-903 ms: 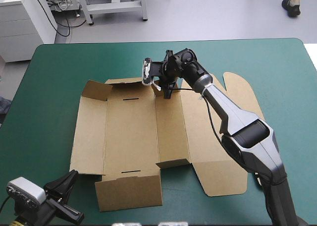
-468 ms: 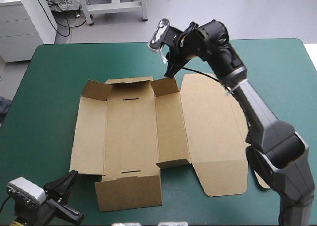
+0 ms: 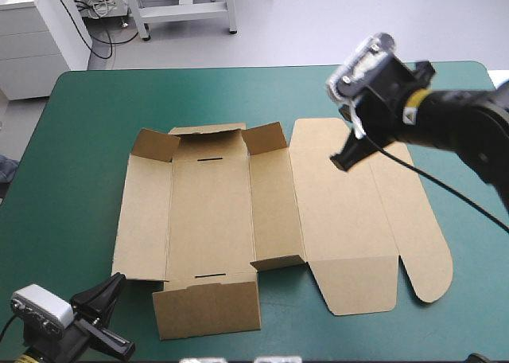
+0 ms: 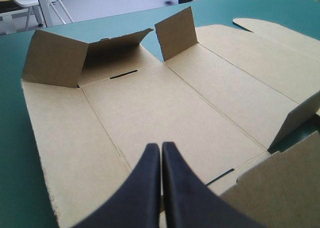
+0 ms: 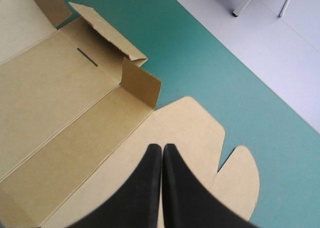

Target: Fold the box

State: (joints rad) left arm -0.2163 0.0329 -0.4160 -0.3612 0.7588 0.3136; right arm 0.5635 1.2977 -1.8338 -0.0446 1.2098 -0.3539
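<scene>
The brown box [image 3: 211, 220] lies spread on the teal-green cover as a cut sheet, its lid panel [image 3: 342, 212] flat to the right. Short flaps along its far edge stand raised [image 3: 265, 138], and a broad flap [image 3: 207, 306] sticks out at the near edge. My right gripper [image 3: 343, 161] hangs shut and empty above the lid's far part, touching nothing; its wrist view looks down on the box [image 5: 55, 88] past the closed gripper [image 5: 162, 148]. My left gripper [image 3: 118, 279] is shut and empty off the near left corner, pointing across the box [image 4: 165, 103] from just short of it [image 4: 161, 147].
Bare teal-green cover [image 3: 79, 140] rings the box on every side, widest at the left and far right. The lid's rounded tabs [image 3: 429, 259] reach toward the table's right edge.
My right gripper has left the raised far flap, risen and swung right over the lid, and its fingers have shut. The flap stays up. The left arm has not moved.
</scene>
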